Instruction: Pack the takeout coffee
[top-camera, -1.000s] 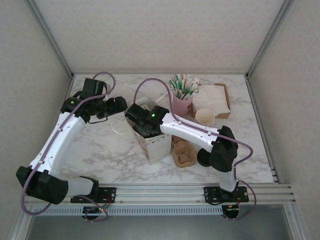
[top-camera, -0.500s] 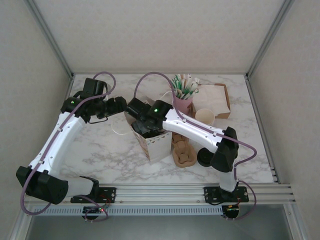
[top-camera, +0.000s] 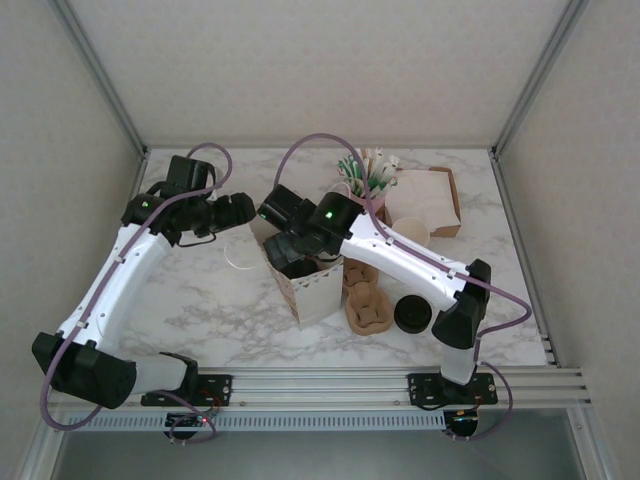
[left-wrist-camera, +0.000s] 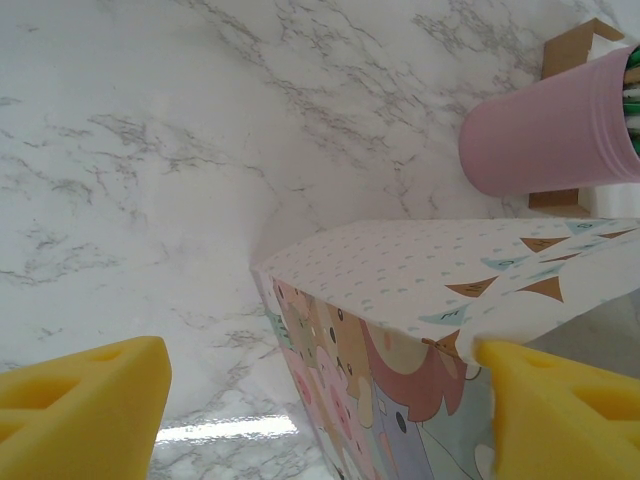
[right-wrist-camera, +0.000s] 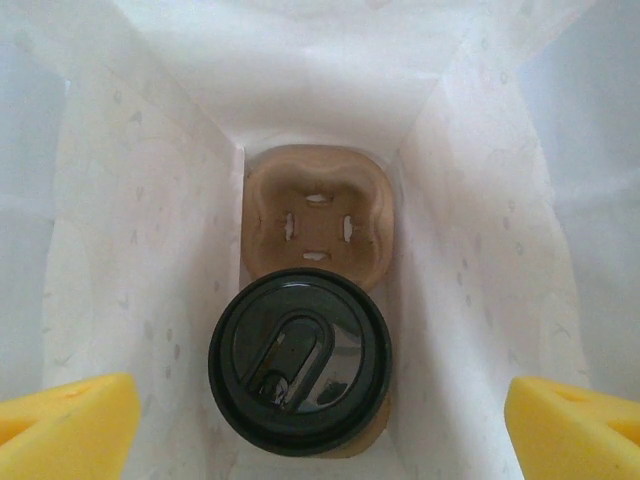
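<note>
Down in the paper bag (right-wrist-camera: 140, 250), mid-counter: takeout coffee (right-wrist-camera: 300, 360), lid on, seated in the cardboard carrier (right-wrist-camera: 318, 215) on the bag floor. Right pincer (right-wrist-camera: 320, 430) spread wide over the bag mouth, gripping nothing. Left pincer (left-wrist-camera: 320, 405) apart too, bag's top edge between its fingers.

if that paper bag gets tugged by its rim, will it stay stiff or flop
Probably floppy: the paper bag has thin walls that light shows through, so the rim would likely buckle. Likely bottom-heavy, with the lidded cup in a pulp carrier at its base, so it may slide rather than tip.
</note>
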